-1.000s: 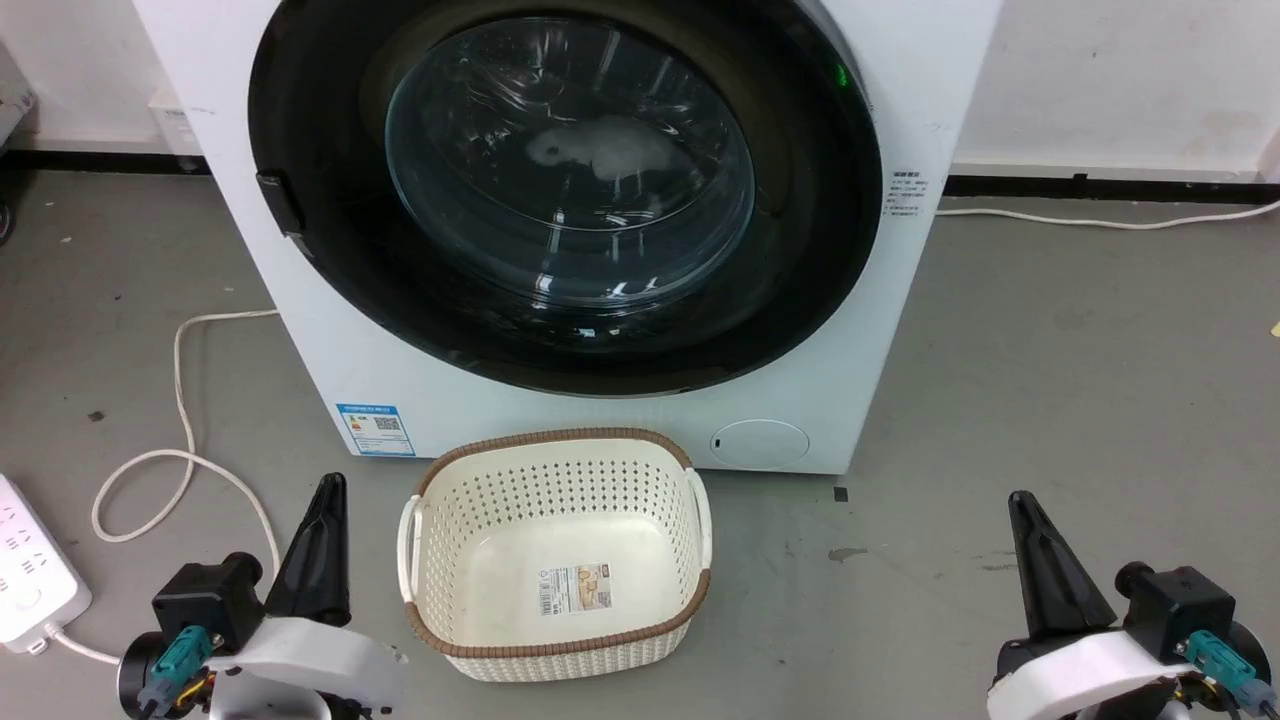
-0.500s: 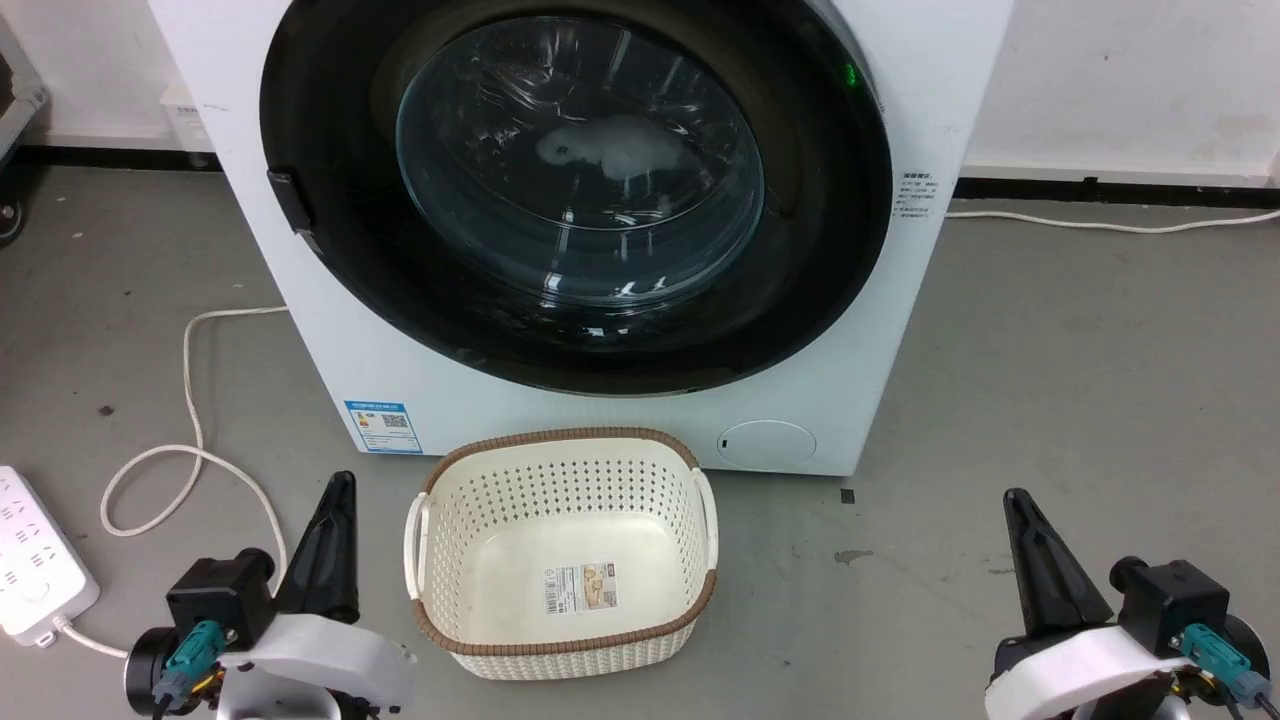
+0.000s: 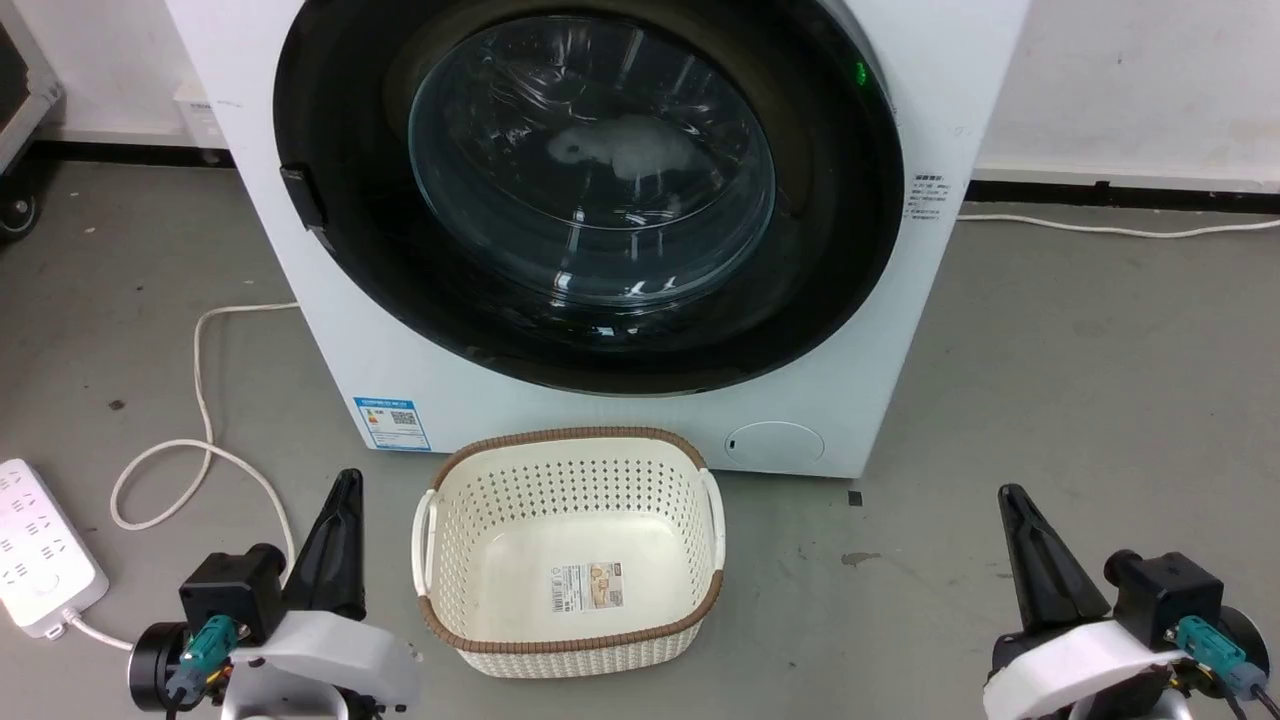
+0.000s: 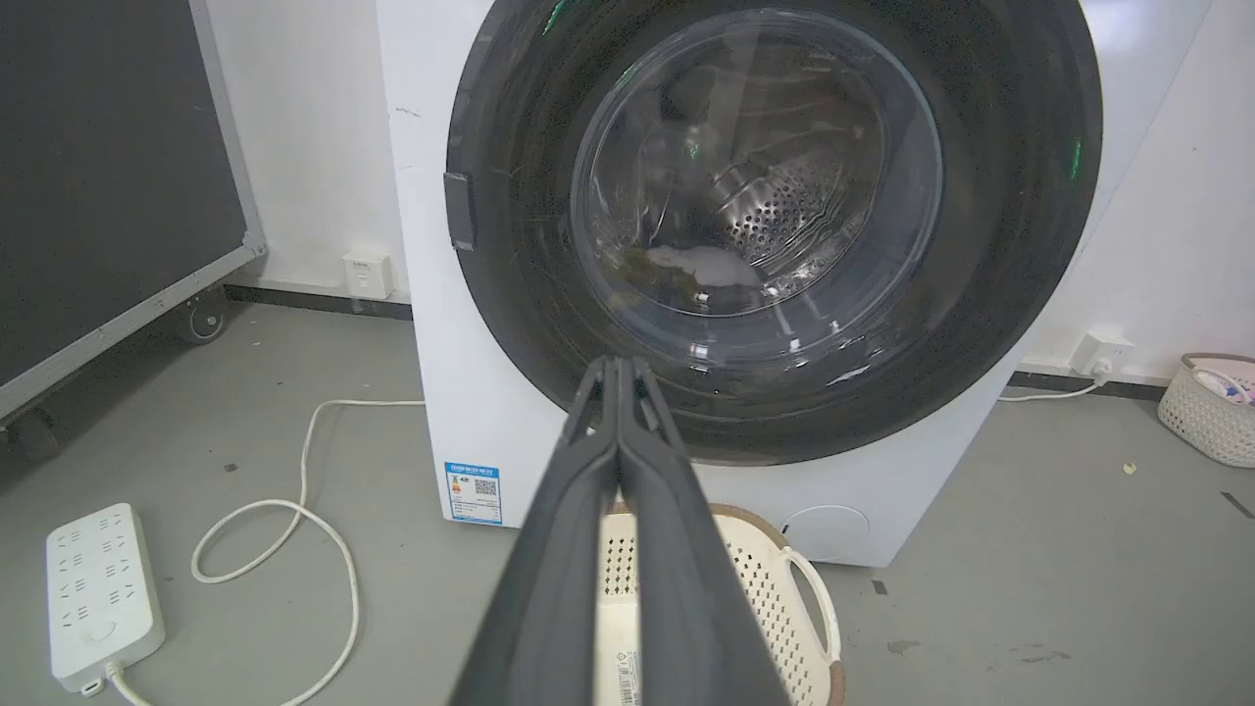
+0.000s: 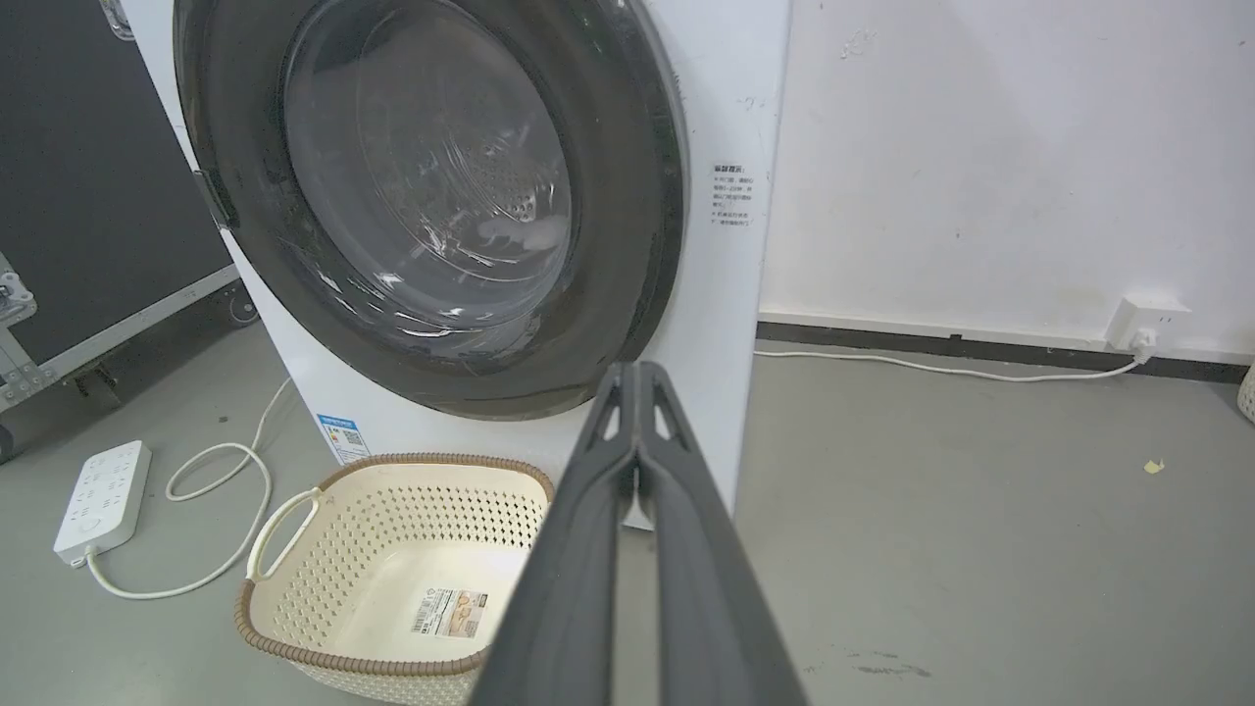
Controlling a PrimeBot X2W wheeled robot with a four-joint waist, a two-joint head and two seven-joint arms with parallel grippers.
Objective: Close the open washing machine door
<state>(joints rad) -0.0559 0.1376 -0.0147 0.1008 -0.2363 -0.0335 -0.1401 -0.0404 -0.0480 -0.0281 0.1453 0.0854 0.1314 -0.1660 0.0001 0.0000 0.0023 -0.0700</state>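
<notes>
Washing machine: the washing machine [image 3: 360, 340], big and white, stands on the grey floor with its back to a white wall and its front toward the robot
Door: the washing machine door [image 3: 590, 190], a glossy black ring round a bulging clear window, stands slightly ajar at the machine's front and spans nearly its whole width; a dark handle [image 3: 303, 200] sits on its rim at the head view's left
Through the glass: the perforated steel drum, with a pale cloth [image 3: 620, 150] lying in it
Front panel: a blue sticker [image 3: 392, 423] low on the left, a round cap [image 3: 775, 442] low on the right, a green light [image 3: 858, 72] by the door's upper right
Left gripper: the left gripper [image 3: 345, 490] hangs low over the floor, well apart from the door, its two dark fingers pressed together with nothing between them
Right gripper: the right gripper [image 3: 1010, 500] hangs low on the other side, likewise well apart from the door, fingers closed on nothing
Basket: a cream perforated basket [image 3: 570, 660] with a brown rim stands on the floor just before the machine, below the door and between the two grippers; a paper label lies on its bottom
Floor, left side: a white power strip [image 3: 40, 545] and a looped white cable [image 3: 203, 390]
Farther off: a dark wheeled case [image 4: 108, 167] left of the machine, and a second pale basket [image 4: 1211, 407] by the wall to its right
</notes>
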